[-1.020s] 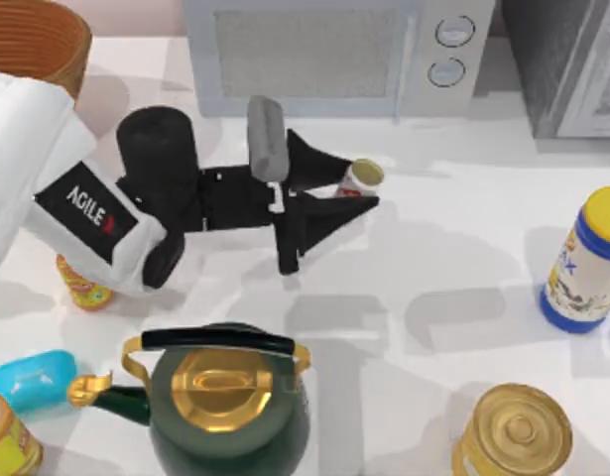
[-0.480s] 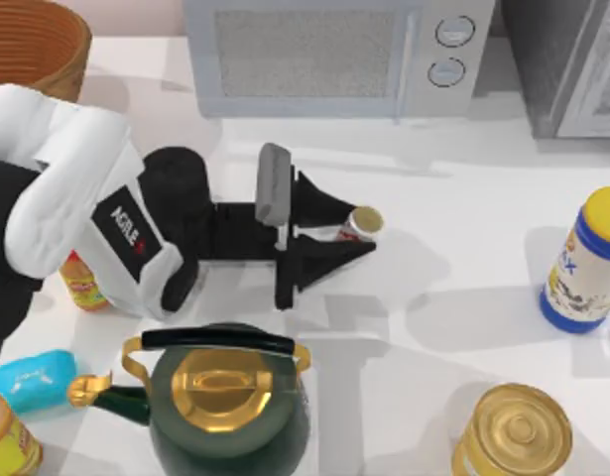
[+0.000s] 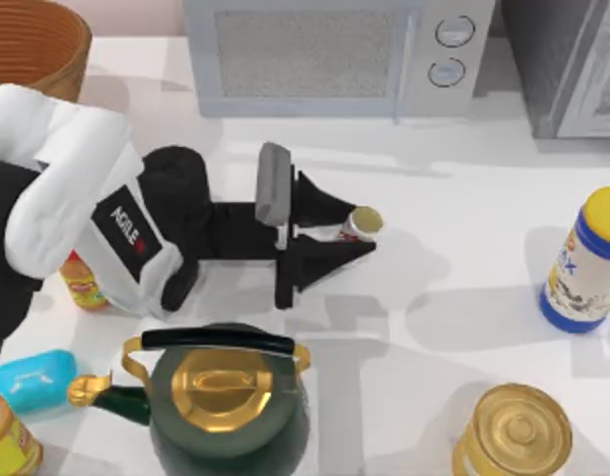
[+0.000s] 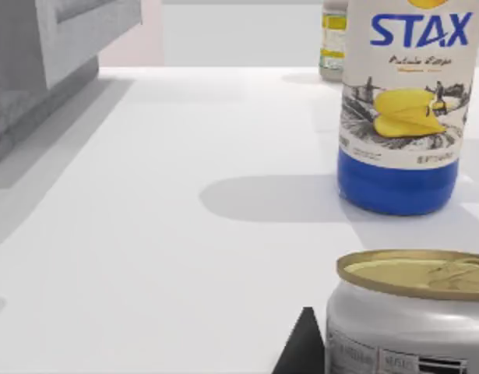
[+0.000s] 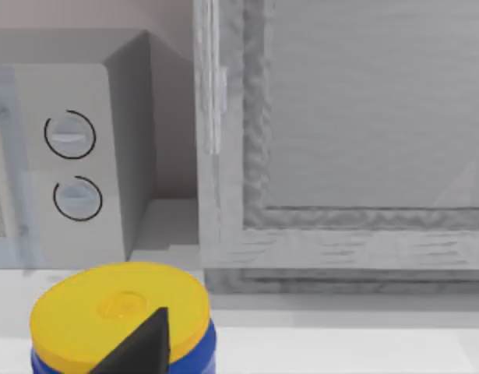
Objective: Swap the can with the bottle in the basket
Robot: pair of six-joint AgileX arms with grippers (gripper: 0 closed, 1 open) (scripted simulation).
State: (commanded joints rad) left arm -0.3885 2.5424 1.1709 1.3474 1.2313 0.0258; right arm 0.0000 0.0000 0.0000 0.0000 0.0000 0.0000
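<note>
From above, the left gripper (image 3: 356, 226) has its two black fingers closed around the can (image 3: 360, 223) above the white table (image 3: 463, 288), in front of the microwave (image 3: 324, 55); the basket (image 3: 37, 40) sits far left. In the left wrist view, the can (image 4: 410, 315) is held well in front of a Stax canister (image 4: 403, 109). In the right wrist view, a black fingertip (image 5: 142, 343) overlaps that canister's yellow lid (image 5: 118, 308); its spread is unclear.

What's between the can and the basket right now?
Nothing standing on the table, as far as the top view shows. The can sits between the left gripper fingers mid-table; the basket is at the far left corner. The left arm itself lies along that line; the kettle stands nearer the front, off it.
</note>
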